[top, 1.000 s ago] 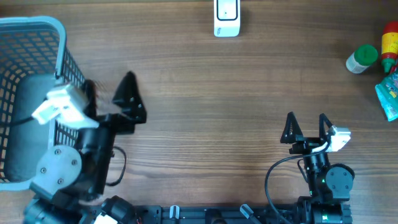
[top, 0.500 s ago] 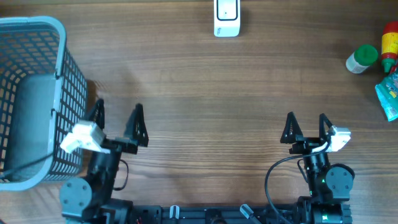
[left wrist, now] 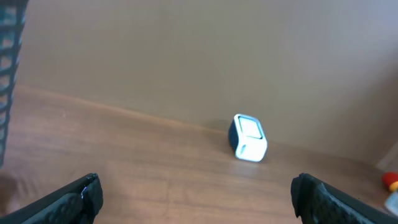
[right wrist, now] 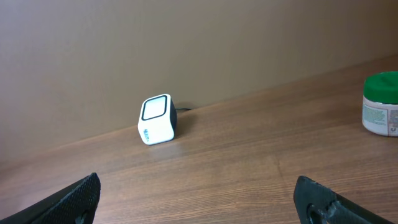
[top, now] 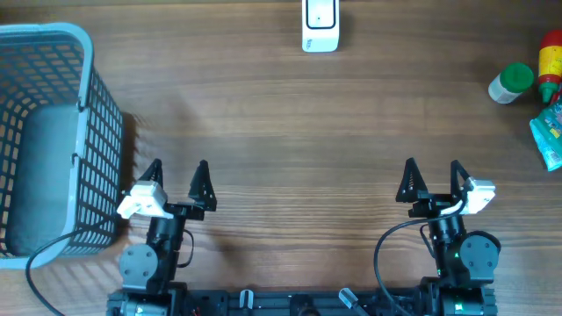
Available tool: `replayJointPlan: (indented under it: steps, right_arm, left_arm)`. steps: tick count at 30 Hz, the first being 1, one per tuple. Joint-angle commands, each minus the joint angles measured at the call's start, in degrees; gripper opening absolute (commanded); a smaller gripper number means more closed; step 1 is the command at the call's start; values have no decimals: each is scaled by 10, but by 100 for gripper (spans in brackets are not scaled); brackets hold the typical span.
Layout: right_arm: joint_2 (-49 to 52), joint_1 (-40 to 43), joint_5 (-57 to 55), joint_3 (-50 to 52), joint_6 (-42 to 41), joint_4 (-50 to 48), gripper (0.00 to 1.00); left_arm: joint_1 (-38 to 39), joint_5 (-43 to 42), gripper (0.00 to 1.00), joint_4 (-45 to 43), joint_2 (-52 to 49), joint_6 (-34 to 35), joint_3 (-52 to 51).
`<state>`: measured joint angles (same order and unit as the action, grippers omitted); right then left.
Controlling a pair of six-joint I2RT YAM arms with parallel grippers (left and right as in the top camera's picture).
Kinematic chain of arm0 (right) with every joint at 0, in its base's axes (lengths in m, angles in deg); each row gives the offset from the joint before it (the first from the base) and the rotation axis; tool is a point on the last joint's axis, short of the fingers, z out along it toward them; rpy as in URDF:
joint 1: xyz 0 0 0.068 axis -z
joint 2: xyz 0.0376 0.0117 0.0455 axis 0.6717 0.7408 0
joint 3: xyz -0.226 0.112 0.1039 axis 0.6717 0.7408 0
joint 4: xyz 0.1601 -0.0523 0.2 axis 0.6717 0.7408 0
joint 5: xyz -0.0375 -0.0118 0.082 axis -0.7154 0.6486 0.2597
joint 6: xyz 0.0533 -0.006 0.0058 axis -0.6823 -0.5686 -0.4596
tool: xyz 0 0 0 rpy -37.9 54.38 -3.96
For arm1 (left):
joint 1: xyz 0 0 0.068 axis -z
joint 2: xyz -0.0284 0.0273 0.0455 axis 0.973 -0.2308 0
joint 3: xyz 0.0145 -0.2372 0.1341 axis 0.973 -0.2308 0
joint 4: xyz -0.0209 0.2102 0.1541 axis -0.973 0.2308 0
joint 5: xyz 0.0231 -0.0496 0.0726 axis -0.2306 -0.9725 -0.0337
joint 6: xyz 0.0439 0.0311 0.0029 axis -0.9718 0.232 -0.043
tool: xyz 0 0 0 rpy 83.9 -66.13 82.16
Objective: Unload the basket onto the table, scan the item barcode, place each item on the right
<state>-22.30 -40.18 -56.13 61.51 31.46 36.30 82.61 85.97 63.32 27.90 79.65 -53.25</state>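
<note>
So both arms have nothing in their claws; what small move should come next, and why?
Probably the right gripper should start reaching toward the green-lidded jar, one of the items at the right edge of the table. Both it and the left gripper stand open and empty, and nothing is in front of the scanner yet.

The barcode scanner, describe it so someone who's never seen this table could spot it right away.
Start with the wooden table and look along its far edge, roughly midway between the blue basket and the green-lidded jar. The scanner stands there alone: a small white box with a dark-rimmed window.
</note>
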Motion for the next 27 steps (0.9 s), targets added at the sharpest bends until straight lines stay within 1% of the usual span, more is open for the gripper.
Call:
replayJointPlan:
  steps: [1, 3, 5, 6, 7, 9, 21, 27]
  right_arm:
    - [-7, -3, -10, 1, -4, -2, 100]
    - [-7, -3, -10, 1, -4, -2, 100]
    - [-7, -3, -10, 1, -4, -2, 100]
    - [-7, -3, -10, 1, -4, -2, 99]
    - [-7, -3, -10, 1, -4, -2, 100]
    - [-7, -3, -10, 1, -4, -2, 100]
    - [-7, -3, -10, 1, -4, -2, 100]
    - [-7, -3, -10, 1, -4, -2, 100]
  left_arm:
    - [-8, 14, 100, 31, 16, -4, -8]
    - [-10, 14, 100, 50, 16, -4, -8]
    - [-10, 14, 100, 90, 23, -4, -8]
    - [-10, 7, 100, 92, 24, -18, -8]
    - [-10, 0, 100, 92, 24, -34, -8]
    - [-10, 0, 100, 92, 24, -42, -8]
    - [-10, -5, 100, 91, 24, -42, -8]
    - [-36, -5, 100, 91, 24, -42, -8]
